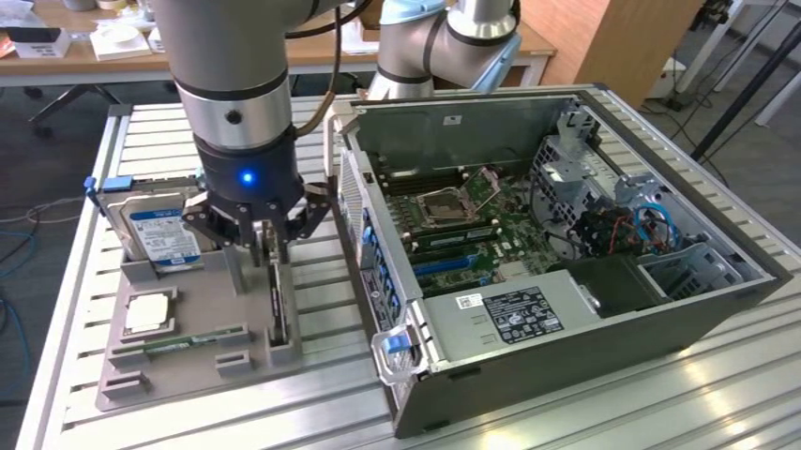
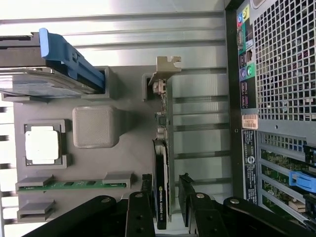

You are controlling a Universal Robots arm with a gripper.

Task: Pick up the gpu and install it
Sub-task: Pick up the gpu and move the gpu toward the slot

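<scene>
Open PC case (image 1: 651, 328) is seen just beside the grey parts fixture (image 1: 188, 375), on the exterior view's right. Its side panel is off and the motherboard (image 1: 463, 225) is exposed.

UR arm (image 1: 232, 84) is positioned directly above the fixture. A hard drive (image 1: 160, 234) is stood upright in the fixture's far corner.

GPU (image 2: 161, 163) is stood on edge in the fixture's slot on the case side, with its metal bracket (image 2: 166, 69) at the end nearer the hard drive.

Gripper (image 1: 268, 246) is lowered over the card. Fingers (image 2: 139, 210) are held apart, one on each side of the card. A gap is visible beside it, so nothing is clamped.

CPU (image 2: 42, 144) and memory stick (image 2: 74, 185) are seated in the fixture on the side away from the case.

Step is judged as pick-up, pre-grasp stage. The card is not lifted and install is not started.

The grasp is judged to call for jaws closed squarely on the card's two faces, with the card kept centred between the pads. Extraction is then needed straight along the slot, so the board is not levered against the fixture walls.
</scene>
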